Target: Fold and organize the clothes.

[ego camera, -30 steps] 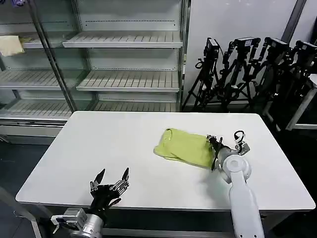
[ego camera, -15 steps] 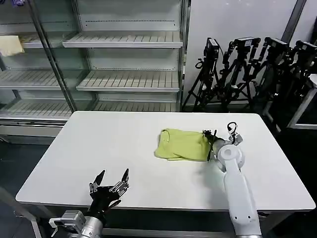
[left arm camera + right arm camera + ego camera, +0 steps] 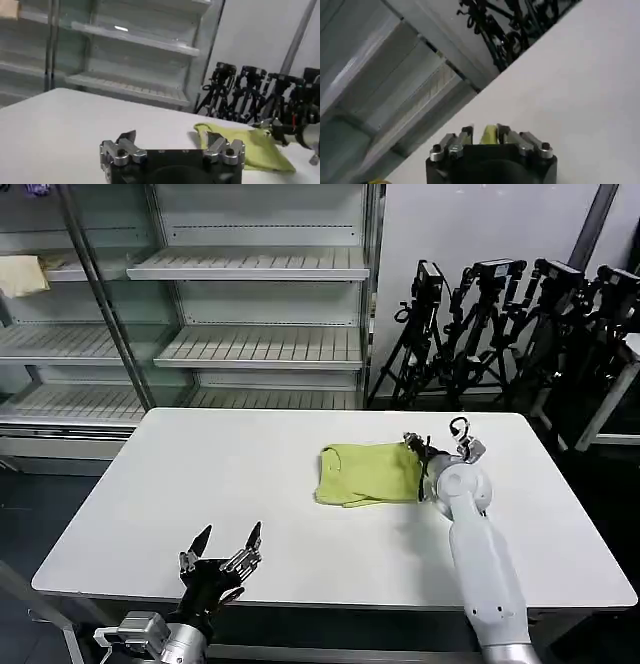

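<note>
Right gripper [image 3: 415, 452] has dragged the T-shirt [image 3: 366, 474] farther back on the white table [image 3: 200, 474], fingers clamped on its right edge; shirt lies folded, right of centre. Left gripper [image 3: 222, 550] parked at near-left edge, fingers apart.

One counter [image 3: 200, 484] | one lime-green T-shirt [image 3: 365, 474] | two end effectors: left end effector [image 3: 222, 552], right end effector [image 3: 413, 452] | one pale cloth [image 3: 20, 276] on a shelf

The right end effector [image 3: 418, 456] has dragged the T-shirt's [image 3: 368, 474] edge farther back across the table [image 3: 200, 474].
</note>
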You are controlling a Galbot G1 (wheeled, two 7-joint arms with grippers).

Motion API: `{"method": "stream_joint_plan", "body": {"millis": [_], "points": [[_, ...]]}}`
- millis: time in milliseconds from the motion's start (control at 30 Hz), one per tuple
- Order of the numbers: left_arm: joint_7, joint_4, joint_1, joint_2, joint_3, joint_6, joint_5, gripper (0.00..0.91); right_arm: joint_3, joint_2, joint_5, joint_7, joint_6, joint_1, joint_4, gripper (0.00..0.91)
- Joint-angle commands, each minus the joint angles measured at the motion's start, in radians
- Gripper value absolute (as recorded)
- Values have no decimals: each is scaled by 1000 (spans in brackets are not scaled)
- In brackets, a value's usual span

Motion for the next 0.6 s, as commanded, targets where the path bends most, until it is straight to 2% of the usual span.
{"method": "stream_joint_plan", "body": {"millis": [33, 133, 233, 333, 467, 600], "points": [[5, -19, -4, -3, 10, -8, 16, 907, -94, -127, -492, -105, 199, -230, 326, 907], [6, -23, -5, -1, 14, -22, 15, 907, -73, -172, -576, -124, 237, -333, 442, 907], [8, -26, -7, -7, 18, -33, 16, 907, -49, -191, -652, -139, 244, -439, 553, 907], [8, -22, -11, -11, 26, -36, 42, 907, -12, -187, -715, -164, 246, -560, 669, 907], [12, -9, -18, -3, 33, -58, 104, 907, 58, -173, -802, -194, 290, -741, 781, 907], [19, 2, -28, -1, 38, -82, 170, 907, 109, -160, -830, -210, 314, -867, 853, 907]]}}
